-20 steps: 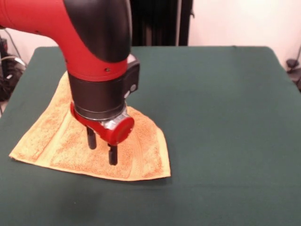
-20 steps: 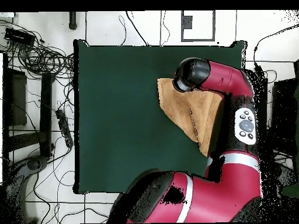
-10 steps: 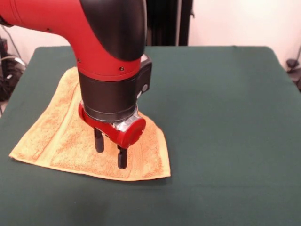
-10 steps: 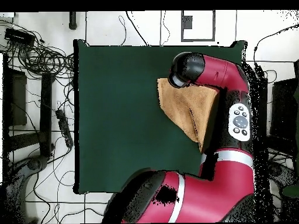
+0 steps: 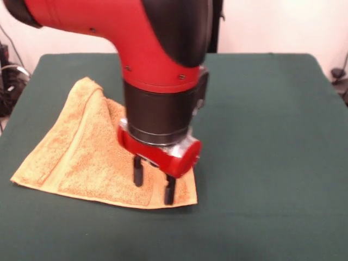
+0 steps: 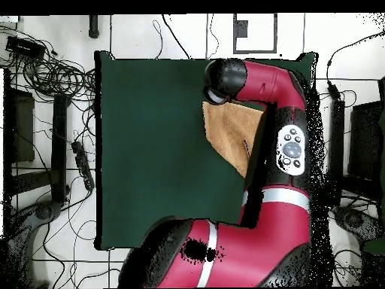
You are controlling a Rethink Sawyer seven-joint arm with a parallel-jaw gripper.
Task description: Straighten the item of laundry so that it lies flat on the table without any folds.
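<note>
Hovering over the near right corner of the washcloth [image 5: 81,157] in the front view, the gripper [image 5: 154,187] points straight down w/ its two black fingers [image 5: 138,173] spread apart, nothing between them; tips several centimetres above the terry, not touching it. Cloth sits on the table [image 5: 261,136] toward its left side in that view, not flat: far corner is humped up w/ a fold ridge running down from it, near edge lies flat along the green top. Overhead, the arm [image 6: 274,113] covers part of the cloth, which lies near one table edge w/ a diagonal edge showing.
</note>
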